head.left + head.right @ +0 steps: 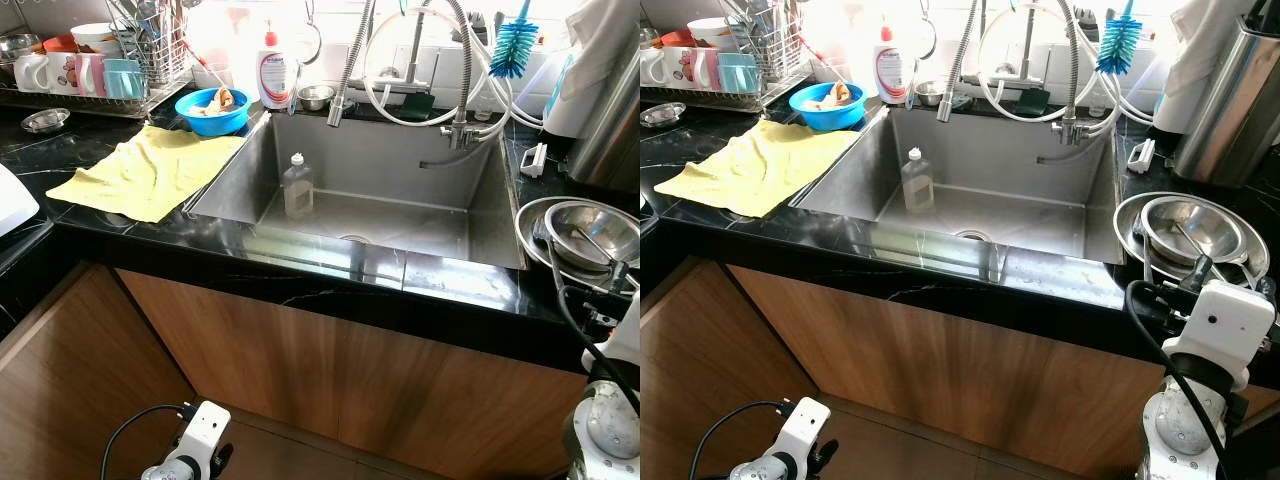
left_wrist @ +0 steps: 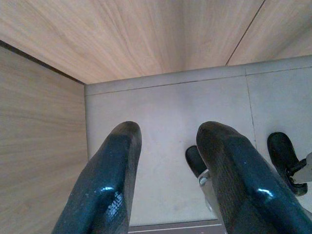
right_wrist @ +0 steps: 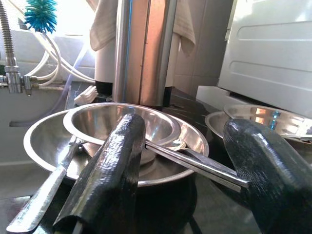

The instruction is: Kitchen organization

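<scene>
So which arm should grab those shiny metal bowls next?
Probably the right. The right gripper is open, facing the stacked metal bowls on the counter right of the sink. The left gripper hangs low, pointing at the floor.

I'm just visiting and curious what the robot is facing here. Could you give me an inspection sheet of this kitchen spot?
Surface: black marble counter around a steel sink.
Job's things: stacked steel bowls with utensils at right; clear bottle upright in the sink.
Clutter: yellow cloth, blue bowl, dish soap bottle, mugs in a dish rack, blue bottle brush.
Grippers: right gripper open, just before the bowls; left gripper open, low over the floor.
Cables: black cables on both arms; white hoses at the faucet.
Surroundings: wooden cabinet fronts, tiled floor.
</scene>
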Controlling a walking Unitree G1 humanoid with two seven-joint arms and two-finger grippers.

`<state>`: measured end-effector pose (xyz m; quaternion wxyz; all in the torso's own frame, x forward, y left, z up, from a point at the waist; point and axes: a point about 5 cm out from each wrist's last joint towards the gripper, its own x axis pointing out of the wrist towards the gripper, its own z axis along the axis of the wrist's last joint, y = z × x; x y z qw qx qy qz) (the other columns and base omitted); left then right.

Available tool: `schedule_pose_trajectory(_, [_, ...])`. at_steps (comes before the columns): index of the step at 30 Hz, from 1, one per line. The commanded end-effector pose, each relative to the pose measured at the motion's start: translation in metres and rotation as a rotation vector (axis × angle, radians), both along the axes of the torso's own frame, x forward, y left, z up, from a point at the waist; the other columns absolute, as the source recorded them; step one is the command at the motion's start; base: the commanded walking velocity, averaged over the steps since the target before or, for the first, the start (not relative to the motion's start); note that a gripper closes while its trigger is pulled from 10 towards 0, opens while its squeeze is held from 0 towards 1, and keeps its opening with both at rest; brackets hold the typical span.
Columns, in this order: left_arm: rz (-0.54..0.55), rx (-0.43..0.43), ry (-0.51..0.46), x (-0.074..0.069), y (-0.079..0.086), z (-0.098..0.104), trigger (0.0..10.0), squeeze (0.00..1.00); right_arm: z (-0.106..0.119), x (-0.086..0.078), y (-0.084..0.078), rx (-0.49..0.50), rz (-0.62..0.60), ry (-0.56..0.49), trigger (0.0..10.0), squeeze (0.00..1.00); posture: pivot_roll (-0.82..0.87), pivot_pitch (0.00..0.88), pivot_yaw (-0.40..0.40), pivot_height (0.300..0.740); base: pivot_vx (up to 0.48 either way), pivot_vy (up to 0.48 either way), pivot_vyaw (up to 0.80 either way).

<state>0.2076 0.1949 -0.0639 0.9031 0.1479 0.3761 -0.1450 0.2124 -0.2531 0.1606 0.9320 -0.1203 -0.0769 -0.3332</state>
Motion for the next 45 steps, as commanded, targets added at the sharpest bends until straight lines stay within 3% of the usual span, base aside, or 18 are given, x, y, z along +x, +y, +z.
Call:
schedule_pose_trajectory(1, [-0.018,0.026,0.006,0.0,0.004,0.0,10.0,0.0,-0.001,0.0,-0.001,0.009,-0.015,0.001,10.0,0.0,-0.15,0.0,0.036,0.74,0.0,0.0,0.0])
schedule_pose_trajectory(9, [-0.028,0.03,0.008,-0.001,0.003,0.0,10.0,0.0,-0.007,0.001,-0.003,0.012,-0.013,0.02,10.0,0.0,-0.14,0.0,0.032,0.74,0.0,0.0,0.0])
schedule_pose_trajectory(13, [-0.029,0.03,0.011,-0.002,0.003,-0.001,10.0,0.0,-0.015,0.001,-0.005,0.083,-0.024,0.026,10.0,0.0,-0.14,0.0,0.032,0.74,0.0,0.0,0.0])
schedule_pose_trajectory(14, [-0.029,0.03,0.011,-0.002,0.003,-0.001,10.0,0.0,-0.015,0.001,-0.006,0.085,-0.025,0.025,9.3,0.0,-0.14,0.0,0.031,0.74,0.0,0.0,0.0])
schedule_pose_trajectory(15, [-0.028,0.031,0.011,-0.002,0.003,-0.001,10.0,0.0,-0.014,0.002,-0.005,0.08,-0.022,0.022,4.6,0.0,-0.14,0.0,0.031,0.74,0.0,0.0,0.0])
schedule_pose_trajectory(16, [-0.028,0.031,0.011,-0.002,0.003,-0.001,10.0,0.0,-0.014,0.002,-0.005,0.08,-0.022,0.022,4.6,0.0,-0.14,0.0,0.031,0.74,0.0,0.0,0.0])
schedule_pose_trajectory(17, [-0.026,0.03,0.01,-0.002,0.003,-0.001,10.0,0.0,-0.013,0.002,-0.005,0.073,-0.018,0.02,2.8,0.0,-0.14,0.0,0.032,0.74,0.0,0.0,0.0])
schedule_pose_trajectory(18, [-0.025,0.03,0.01,-0.002,0.003,-0.001,10.0,0.0,-0.012,0.003,-0.005,0.074,-0.015,0.016,0.0,0.0,-0.14,0.0,0.032,0.74,0.0,0.0,0.0])
schedule_pose_trajectory(30, [-0.025,0.03,0.011,-0.001,0.004,0.0,10.0,0.0,-0.009,0.007,-0.004,0.073,0.011,-0.001,0.0,0.0,-0.14,0.0,0.033,0.74,0.0,0.0,0.0])
schedule_pose_trajectory(31, [-0.025,0.03,0.011,-0.001,0.004,0.0,10.0,0.0,-0.008,0.007,-0.005,0.073,0.01,-0.002,0.8,0.0,-0.14,0.0,0.033,0.74,0.0,0.0,0.0])
schedule_pose_trajectory(33, [-0.025,0.03,0.011,-0.001,0.004,0.0,10.0,0.0,-0.008,0.007,-0.005,0.073,0.01,-0.003,0.8,0.0,-0.14,0.0,0.033,0.74,0.0,0.0,0.0])
schedule_pose_trajectory(34, [-0.026,0.031,0.011,0.0,0.004,0.0,10.0,0.0,-0.007,0.007,-0.005,0.074,0.01,-0.006,0.0,0.0,-0.14,0.0,0.035,0.74,0.0,0.0,0.0])
schedule_pose_trajectory(45, [-0.027,0.037,0.004,0.001,0.004,0.001,10.0,0.0,-0.001,0.011,-0.004,0.065,0.019,-0.029,0.0,0.0,-0.14,0.0,0.034,0.74,0.0,0.0,0.0])
